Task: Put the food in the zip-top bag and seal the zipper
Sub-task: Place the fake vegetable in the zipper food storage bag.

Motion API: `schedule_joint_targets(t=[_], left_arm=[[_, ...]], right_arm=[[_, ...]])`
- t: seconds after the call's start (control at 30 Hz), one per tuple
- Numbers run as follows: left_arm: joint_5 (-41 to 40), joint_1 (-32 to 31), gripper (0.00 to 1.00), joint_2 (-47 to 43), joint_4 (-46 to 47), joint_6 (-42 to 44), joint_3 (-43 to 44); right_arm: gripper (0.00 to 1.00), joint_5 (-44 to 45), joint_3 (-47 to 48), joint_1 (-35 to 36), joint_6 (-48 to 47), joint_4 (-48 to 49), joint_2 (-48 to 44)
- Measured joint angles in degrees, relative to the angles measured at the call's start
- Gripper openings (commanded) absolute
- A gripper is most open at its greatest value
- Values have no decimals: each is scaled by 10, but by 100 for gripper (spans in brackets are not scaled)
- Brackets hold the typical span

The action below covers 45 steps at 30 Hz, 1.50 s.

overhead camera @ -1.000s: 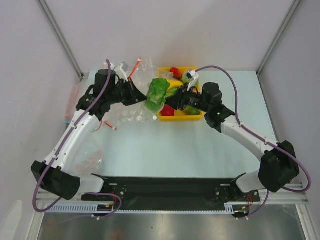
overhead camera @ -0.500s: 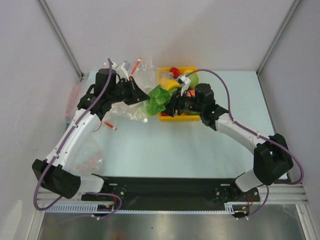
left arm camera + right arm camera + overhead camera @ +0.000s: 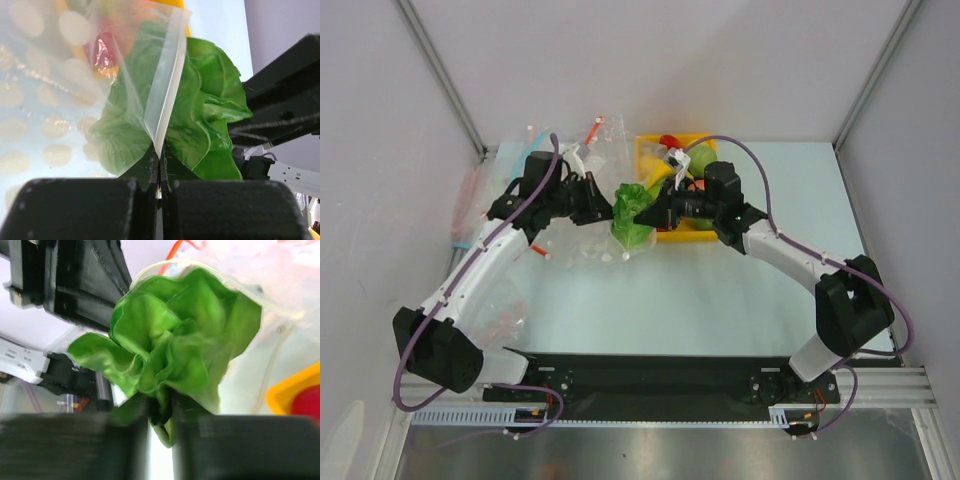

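The green leafy cabbage (image 3: 632,214) hangs between my two grippers, partly inside the mouth of the polka-dot zip-top bag (image 3: 582,232). My left gripper (image 3: 604,208) is shut on the bag's pale zipper edge (image 3: 162,95); the cabbage (image 3: 200,125) shows behind the plastic. My right gripper (image 3: 648,212) is shut on the cabbage's leaves (image 3: 175,355), next to the bag rim (image 3: 260,300). A green apple (image 3: 701,163) and a red fruit (image 3: 670,142) lie in the yellow tray (image 3: 695,236).
Plain clear bags with red and orange strips (image 3: 595,135) lie at the back left, and another clear bag (image 3: 500,320) lies near the left arm. The yellow tray stands just right of the grippers. Walls close the table on three sides.
My right gripper has carried the cabbage left and down toward the bag mouth. My left gripper has shifted slightly toward the near edge with the bag edge.
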Motion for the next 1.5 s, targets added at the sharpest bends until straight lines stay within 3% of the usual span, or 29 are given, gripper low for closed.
schedule_joint_targets(t=[0.2,0.47,0.97,1.5], left_arm=[[0,1,0,2,-5,2,5],[25,1,0,16,24,-27,43],[124,16,0,28,135,-187,68],[174,35,0,30,214,-318,22]], right_arm=[[0,-25,14,-14,30,18,23],[0,-59,-3,-59,152,170,23],[0,-41,-6,-110,303,383,17],[0,-13,-6,-123,346,473,-9]])
